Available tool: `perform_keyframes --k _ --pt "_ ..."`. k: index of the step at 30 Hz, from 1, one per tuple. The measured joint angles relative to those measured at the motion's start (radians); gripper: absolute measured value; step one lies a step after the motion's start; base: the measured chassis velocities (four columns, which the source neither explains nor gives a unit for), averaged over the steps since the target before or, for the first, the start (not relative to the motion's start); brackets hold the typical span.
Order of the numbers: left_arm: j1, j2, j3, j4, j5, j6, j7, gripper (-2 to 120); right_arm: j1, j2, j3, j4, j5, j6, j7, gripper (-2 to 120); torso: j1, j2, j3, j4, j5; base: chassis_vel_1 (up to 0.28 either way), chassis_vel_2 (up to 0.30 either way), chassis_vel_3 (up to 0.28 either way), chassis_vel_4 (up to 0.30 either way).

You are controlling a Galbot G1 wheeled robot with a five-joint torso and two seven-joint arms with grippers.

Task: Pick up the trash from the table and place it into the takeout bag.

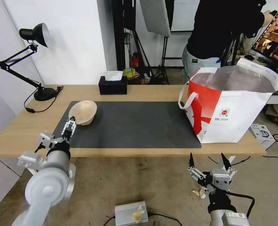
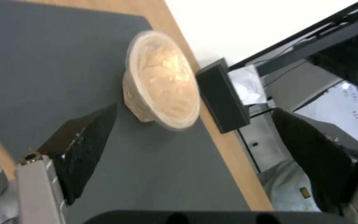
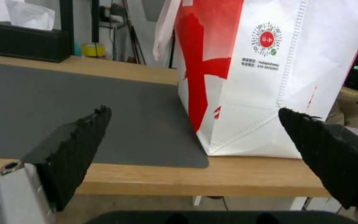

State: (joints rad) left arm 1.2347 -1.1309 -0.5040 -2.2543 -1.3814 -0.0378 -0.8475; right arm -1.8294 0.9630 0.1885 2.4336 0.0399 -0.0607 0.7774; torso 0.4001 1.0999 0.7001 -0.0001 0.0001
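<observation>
Hovering with jaws wide, the left gripper [image 1: 70,124] nears the tilted beige bowl [image 1: 82,112] at the mat's [image 1: 135,125] far-left corner. The right gripper [image 1: 208,160], also wide open, hovers in front of the tabletop's [image 1: 19,128] near edge, before the takeout bag [image 1: 233,106].

Bare mat [image 1: 135,125] between beige bowl [image 1: 82,112] and takeout bag [image 1: 229,106].

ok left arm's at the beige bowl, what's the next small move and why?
Probably ease the left gripper forward so its open fingers straddle the rim of the beige bowl, then close. The bowl lies tipped on the dark mat just ahead of the fingertips, not yet between them. The right gripper waits open in front of the table edge near the takeout bag.
</observation>
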Motion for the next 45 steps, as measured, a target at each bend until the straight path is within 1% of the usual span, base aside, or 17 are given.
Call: perform_keyframes --k 4,6,8,14,21,32,36,45 --pt "-0.064 0.001 0.029 0.055 -0.03 0.0 -0.028 100 0.0 0.0 0.0 0.0 0.0 0.0 0.0 100 0.0 0.0 0.0 0.0 -0.0001 0.0 0.0 0.0 0.0" --pt "-0.069 0.001 0.033 0.062 -0.03 0.0 -0.03 100 0.0 0.0 0.0 0.0 0.0 0.0 0.0 100 0.0 0.0 0.0 0.0 -0.0001 0.0 0.0 0.0 0.0" --pt "-0.093 0.0 0.045 0.095 -0.032 0.0 -0.042 100 0.0 0.0 0.0 0.0 0.0 0.0 0.0 100 0.0 0.0 0.0 0.0001 -0.0001 0.0 0.0 0.0 0.0" --pt "-0.127 0.001 0.056 0.137 -0.037 0.0 -0.051 100 0.0 0.0 0.0 0.0 0.0 0.0 0.0 100 0.0 0.0 0.0 0.0001 0.0 0.0 0.0 0.0 0.0" --pt "-0.209 -0.002 0.089 0.217 -0.051 -0.003 -0.073 100 0.0 0.0 0.0 0.0 0.0 0.0 0.0 100 0.0 0.0 0.0 0.0001 -0.0001 0.0 0.0 0.0 0.0" --pt "-0.266 -0.007 0.118 0.27 -0.06 -0.003 -0.087 100 0.0 0.0 0.0 0.0 0.0 0.0 0.0 100 0.0 0.0 0.0 0.0001 -0.0001 0.0 0.0 0.0 0.0" --pt "-0.308 -0.013 0.138 0.308 -0.064 -0.003 -0.108 100 0.0 0.0 0.0 0.0 0.0 0.0 0.0 100 0.0 0.0 0.0 0.0001 -0.0001 0.0 0.0 0.0 0.0" --pt "-0.364 -0.025 0.164 0.369 -0.051 0.001 -0.127 100 0.0 0.0 0.0 0.0 0.0 0.0 0.0 100 0.0 0.0 0.0 0.0001 -0.0001 0.0 0.0 0.0 0.0"
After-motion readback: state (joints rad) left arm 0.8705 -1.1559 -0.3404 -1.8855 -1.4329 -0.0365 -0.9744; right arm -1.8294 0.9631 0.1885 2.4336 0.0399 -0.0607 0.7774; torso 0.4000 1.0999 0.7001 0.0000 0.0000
